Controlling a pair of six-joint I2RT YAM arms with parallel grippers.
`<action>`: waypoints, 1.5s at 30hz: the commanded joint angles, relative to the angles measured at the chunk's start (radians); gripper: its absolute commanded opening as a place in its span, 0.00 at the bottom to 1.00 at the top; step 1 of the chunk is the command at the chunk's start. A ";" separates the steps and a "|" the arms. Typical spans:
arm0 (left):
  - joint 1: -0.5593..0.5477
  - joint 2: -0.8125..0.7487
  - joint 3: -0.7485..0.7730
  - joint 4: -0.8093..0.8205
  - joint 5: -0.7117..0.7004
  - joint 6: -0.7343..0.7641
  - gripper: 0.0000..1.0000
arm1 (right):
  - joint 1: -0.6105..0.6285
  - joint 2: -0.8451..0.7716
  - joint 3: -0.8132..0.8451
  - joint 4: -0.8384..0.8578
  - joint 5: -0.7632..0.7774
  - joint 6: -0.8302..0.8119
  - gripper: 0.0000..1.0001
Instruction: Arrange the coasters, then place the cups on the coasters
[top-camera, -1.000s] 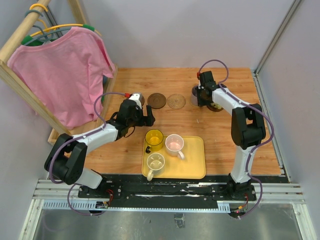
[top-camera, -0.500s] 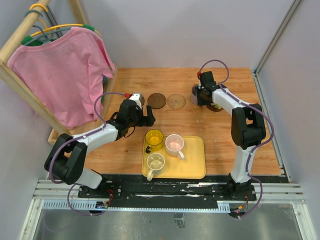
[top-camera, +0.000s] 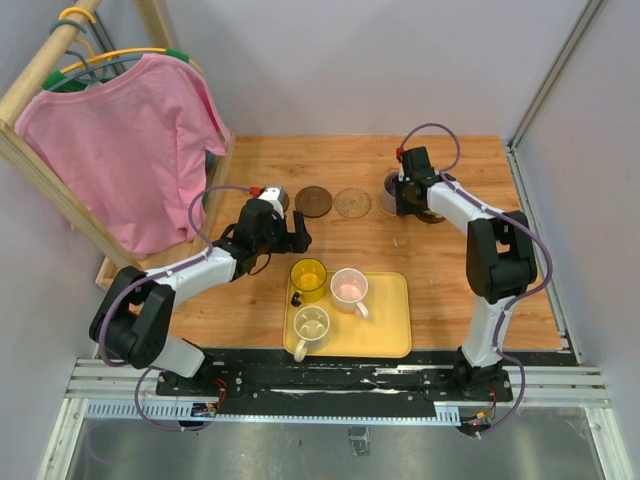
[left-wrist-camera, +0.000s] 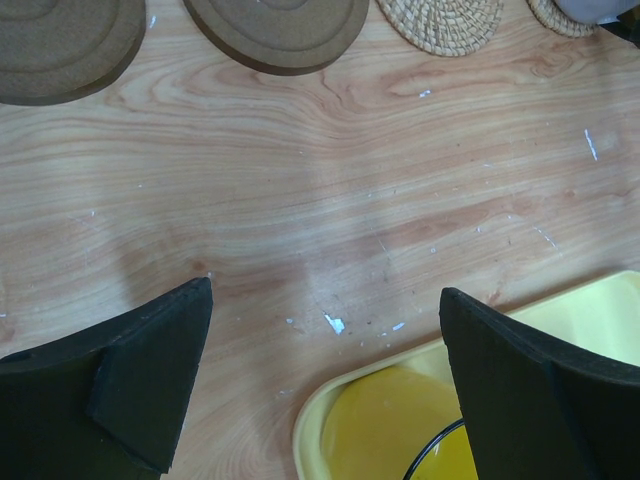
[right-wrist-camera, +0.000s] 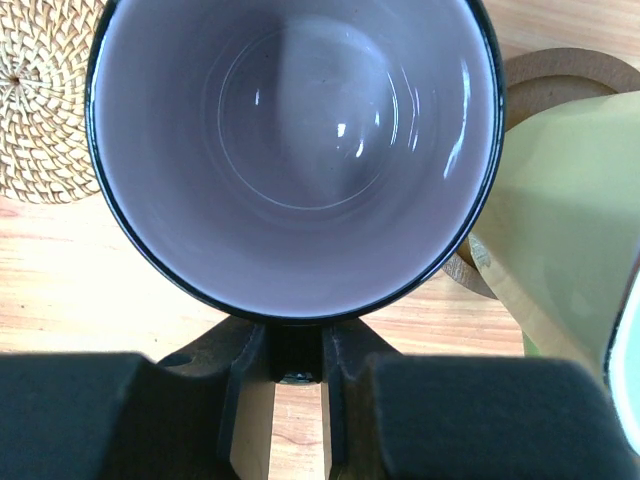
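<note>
Woven straw and smooth dark wood made up the coaster row along the far side of the wooden table (top-camera: 450, 270). From the left it ran two dark brown coasters (left-wrist-camera: 60, 45), ringed and matte, then a tan woven coaster (top-camera: 352, 203). A second woven coaster (left-wrist-camera: 565, 15) showed just right of that, mostly covered.

The arranging looked done and the cup placing under way. The pale green cup (right-wrist-camera: 560, 230) stood on the dark coaster (right-wrist-camera: 565, 75) at the right end. The purple-grey cup (right-wrist-camera: 300, 150), glossy inside with a dark rim, was over the second woven coaster. The right gripper (right-wrist-camera: 297, 345) was clenched on its handle, and whether it had touched down could not be told.

Three cups were yet to go and sat nearer on the yellow tray (top-camera: 390, 345): the translucent yellow cup (top-camera: 308, 278), the pinkish cup (top-camera: 349, 287) and the cream cup (top-camera: 311, 323). The left gripper (left-wrist-camera: 325, 290) hung spread wide and empty between the row and the tray.
</note>
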 joint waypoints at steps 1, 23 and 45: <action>0.008 0.013 0.016 0.037 0.018 -0.008 1.00 | 0.005 -0.029 -0.032 -0.054 -0.007 0.012 0.01; 0.008 0.015 0.025 0.036 0.027 -0.013 1.00 | 0.032 -0.012 0.018 -0.082 0.010 -0.004 0.43; 0.008 0.027 0.021 0.046 0.035 -0.020 1.00 | 0.054 -0.011 0.014 -0.081 0.001 0.000 0.42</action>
